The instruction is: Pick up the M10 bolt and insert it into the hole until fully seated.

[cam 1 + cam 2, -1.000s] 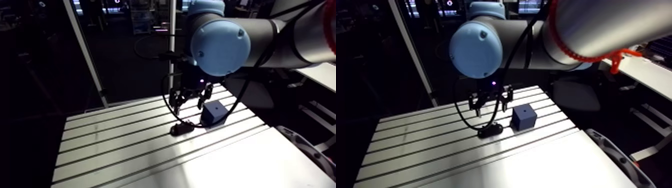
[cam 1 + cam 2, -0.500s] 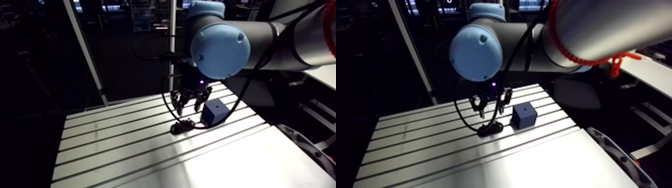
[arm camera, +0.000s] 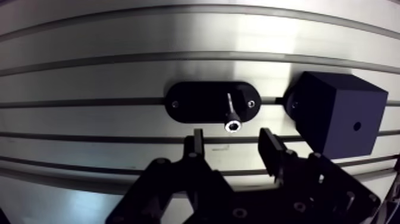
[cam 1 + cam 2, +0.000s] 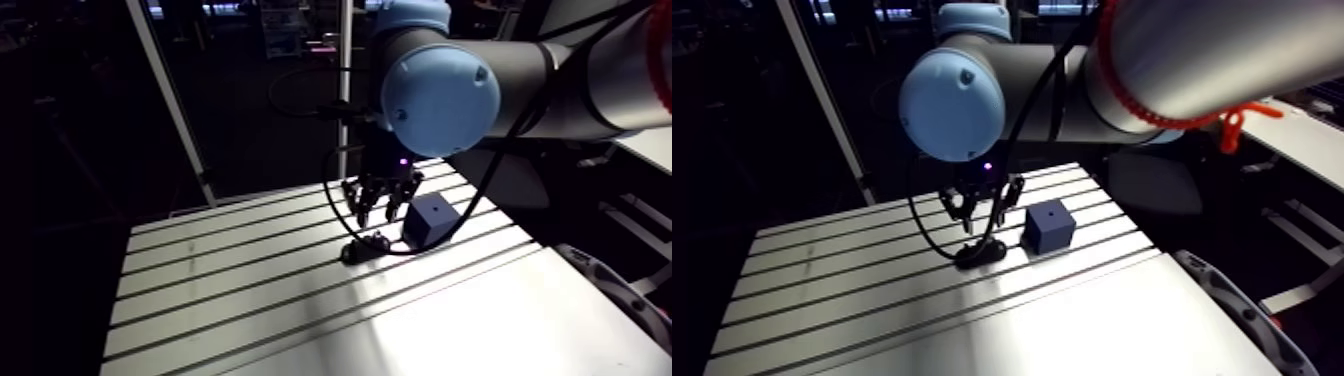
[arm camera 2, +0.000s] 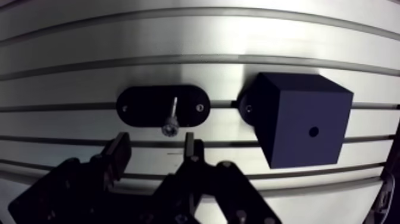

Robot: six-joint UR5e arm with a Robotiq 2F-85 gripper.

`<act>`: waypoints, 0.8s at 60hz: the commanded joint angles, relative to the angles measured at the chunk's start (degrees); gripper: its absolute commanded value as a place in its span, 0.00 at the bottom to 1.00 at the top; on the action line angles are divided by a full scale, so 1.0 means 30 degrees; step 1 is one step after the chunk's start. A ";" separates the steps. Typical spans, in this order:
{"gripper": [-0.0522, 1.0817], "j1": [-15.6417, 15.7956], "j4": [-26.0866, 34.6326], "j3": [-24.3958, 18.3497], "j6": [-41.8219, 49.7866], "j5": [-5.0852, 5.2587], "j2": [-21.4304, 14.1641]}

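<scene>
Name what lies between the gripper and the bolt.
Nothing: in the wrist view, only bare table shows between the open gripper and the bolt in its black holder.

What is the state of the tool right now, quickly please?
Tool: open, holding nothing; the bolt is not gripped.

arm [image 4: 440, 95] reaches down over the table; gripper [image 3: 232, 143] points downward, fingers [image 3: 195, 146] spread apart.
</scene>
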 commanded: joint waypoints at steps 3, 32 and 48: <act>0.44 0.0000 -0.0594 0.0020 0.0041 -0.0285 0.0243; 0.45 0.0117 -0.0594 0.0020 0.0070 -0.0290 0.0531; 0.45 0.0117 -0.0711 0.0020 0.0070 -0.0320 0.0624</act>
